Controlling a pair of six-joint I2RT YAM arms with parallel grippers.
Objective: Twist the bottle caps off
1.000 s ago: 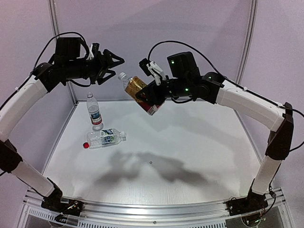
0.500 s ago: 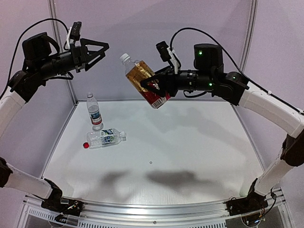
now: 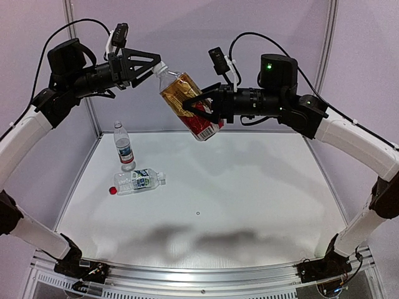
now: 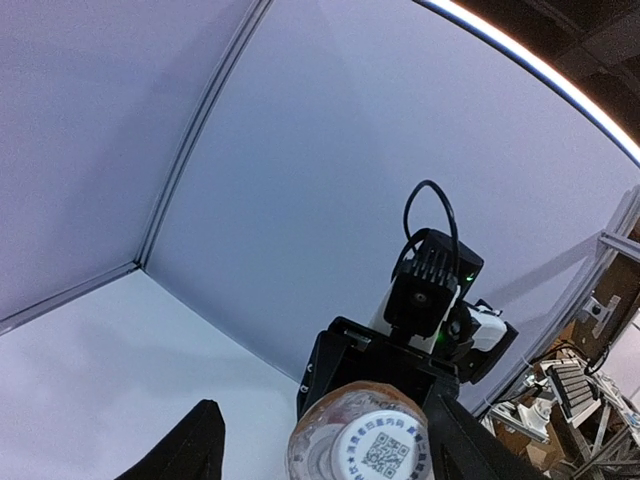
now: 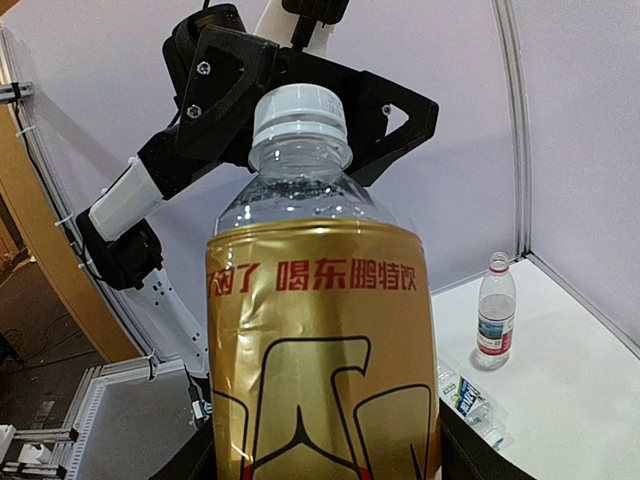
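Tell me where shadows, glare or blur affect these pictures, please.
Top external: even light, with only soft shadows on the near part of the table. Left wrist: a bright strip glares at upper right; the cap is sharp. Right wrist: the gold-labelled bottle is sharp, the far standing bottle slightly soft.

- Overhead view: bright, soft, even light from above on the white matte table (image 3: 262, 180); two broad, blurred grey shadows lie across its near part; the picture is a little grainy.
- Left wrist view: a blown-out white light strip (image 4: 540, 70) crosses the upper right; the whitish round screw cap (image 4: 375, 450) at the bottom edge reads sharp.
- Right wrist view: the gold-labelled clear plastic bottle (image 5: 320, 340) is sharp, its label softly glossy; the far background is slightly soft.
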